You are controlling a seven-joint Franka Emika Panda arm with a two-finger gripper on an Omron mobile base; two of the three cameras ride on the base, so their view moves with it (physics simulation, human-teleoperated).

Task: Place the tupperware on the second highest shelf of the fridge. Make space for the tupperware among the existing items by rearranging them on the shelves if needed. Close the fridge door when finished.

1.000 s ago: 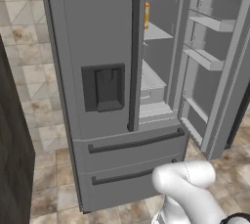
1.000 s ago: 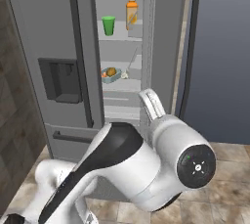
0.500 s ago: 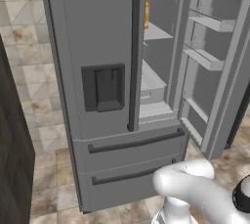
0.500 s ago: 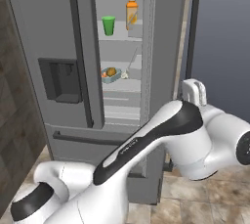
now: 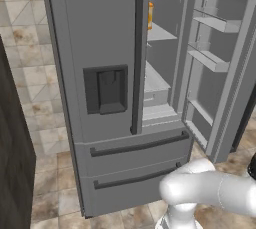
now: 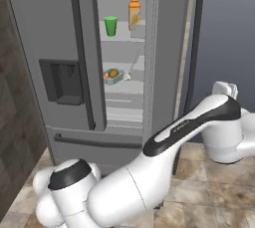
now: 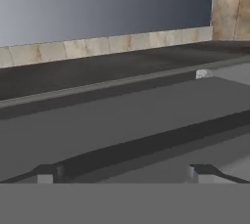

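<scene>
The tupperware (image 6: 113, 75) is seen resting on a fridge (image 6: 124, 48) shelf, while the gripper (image 7: 124, 171) is held wide apart, empty.

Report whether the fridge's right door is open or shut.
Open. The right door stands swung out, baring its inner bins, and the orange juice bottle, green cup and tupperware show on the shelves.

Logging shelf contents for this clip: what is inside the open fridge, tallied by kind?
Orange juice bottle: 1
Green cup: 1
Tupperware with food inside: 1
Small pale item beside the tub, too small to identify: 1
Total: 4
</scene>
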